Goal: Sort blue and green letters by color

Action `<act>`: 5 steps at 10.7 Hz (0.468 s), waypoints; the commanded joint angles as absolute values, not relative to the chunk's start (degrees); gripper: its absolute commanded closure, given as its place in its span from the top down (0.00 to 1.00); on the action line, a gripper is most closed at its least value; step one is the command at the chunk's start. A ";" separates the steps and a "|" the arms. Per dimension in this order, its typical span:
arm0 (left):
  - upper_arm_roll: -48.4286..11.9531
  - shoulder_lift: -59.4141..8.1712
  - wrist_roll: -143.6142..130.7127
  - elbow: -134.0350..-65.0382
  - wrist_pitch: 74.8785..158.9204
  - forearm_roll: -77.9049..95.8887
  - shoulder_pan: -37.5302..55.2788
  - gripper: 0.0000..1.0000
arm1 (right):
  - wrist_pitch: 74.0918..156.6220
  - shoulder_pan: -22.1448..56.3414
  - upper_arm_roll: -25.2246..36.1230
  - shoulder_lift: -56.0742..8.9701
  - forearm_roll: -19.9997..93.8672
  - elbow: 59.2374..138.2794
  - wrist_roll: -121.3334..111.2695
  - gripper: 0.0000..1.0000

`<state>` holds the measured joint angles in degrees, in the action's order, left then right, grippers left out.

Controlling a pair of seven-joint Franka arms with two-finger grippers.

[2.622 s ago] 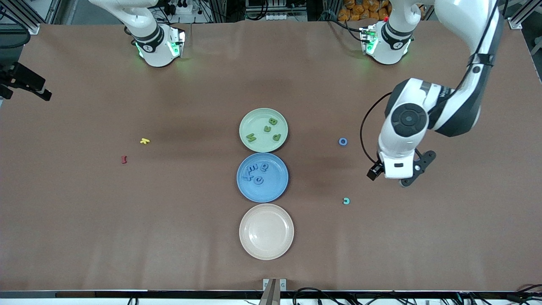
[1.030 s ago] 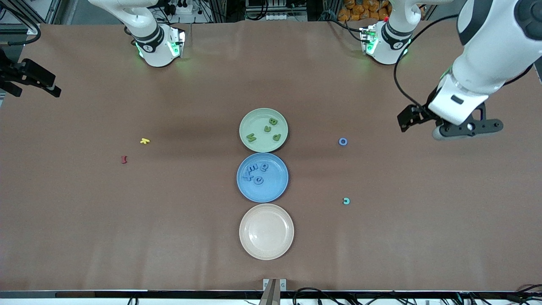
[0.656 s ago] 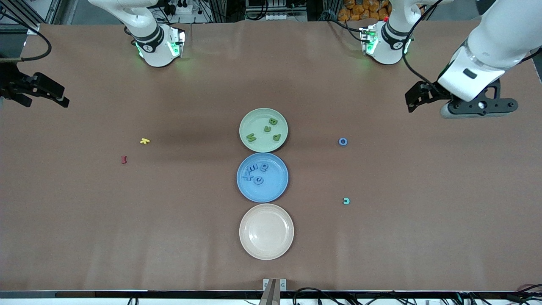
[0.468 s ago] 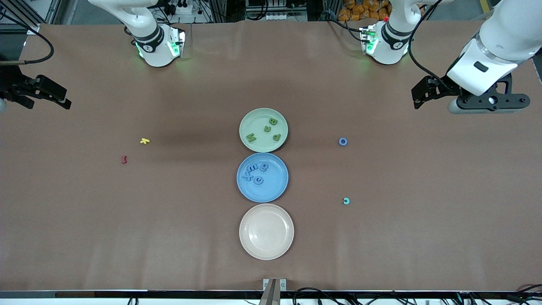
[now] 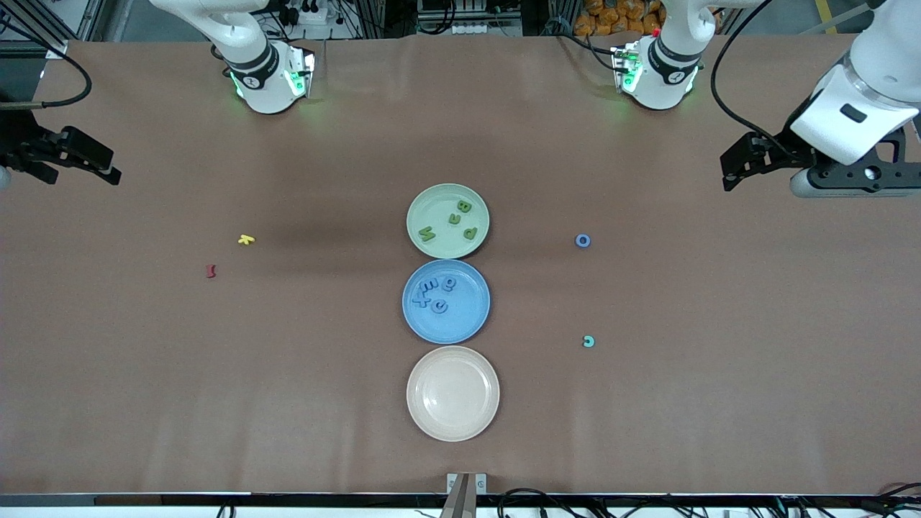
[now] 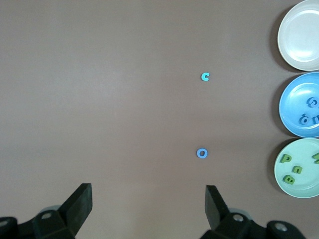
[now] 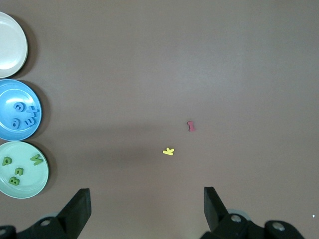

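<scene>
Several green letters (image 5: 455,219) lie on the green plate (image 5: 439,201). Several blue letters (image 5: 432,295) lie on the blue plate (image 5: 464,316). A loose blue letter O (image 5: 583,240) lies on the table toward the left arm's end; it also shows in the left wrist view (image 6: 202,153). My left gripper (image 5: 741,169) is open and empty, high over the table's left-arm end; its own view (image 6: 148,209) shows only bare table between its fingers. My right gripper (image 5: 86,162) is open and empty over the right-arm end, as its own view (image 7: 147,211) shows.
A teal letter c (image 5: 588,341) lies nearer the front camera than the O. A yellow letter (image 5: 246,239) and a red letter (image 5: 210,270) lie toward the right arm's end. A cream plate (image 5: 453,424) with nothing on it sits nearest the camera.
My left arm has lifted and swung away from the spot near the teal c and the O out to its end of the table. My right gripper has come slightly into view.
</scene>
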<state>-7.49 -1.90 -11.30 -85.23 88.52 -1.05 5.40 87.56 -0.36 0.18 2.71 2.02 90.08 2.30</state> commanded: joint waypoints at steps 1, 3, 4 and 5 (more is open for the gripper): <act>-7.38 -2.81 -9.76 -83.15 87.45 -0.18 5.27 1.00 | 88.50 -0.26 0.09 4.66 1.76 92.37 1.76 1.00; -7.38 -2.90 -9.84 -83.14 87.98 -0.26 5.27 1.00 | 88.42 -0.26 0.09 4.75 1.76 92.37 1.76 1.00; -7.38 -2.81 -9.76 -83.23 88.67 -0.44 5.36 1.00 | 88.50 -0.26 0.09 4.66 1.76 92.37 1.76 1.00; -7.47 -2.64 -9.76 -83.23 89.03 -1.22 5.36 1.00 | 88.42 -0.26 0.09 4.75 1.76 92.46 1.76 1.00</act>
<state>-7.44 -2.14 -11.06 -84.71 88.71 -1.05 5.37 87.67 -0.31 0.14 2.81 2.02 90.47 2.29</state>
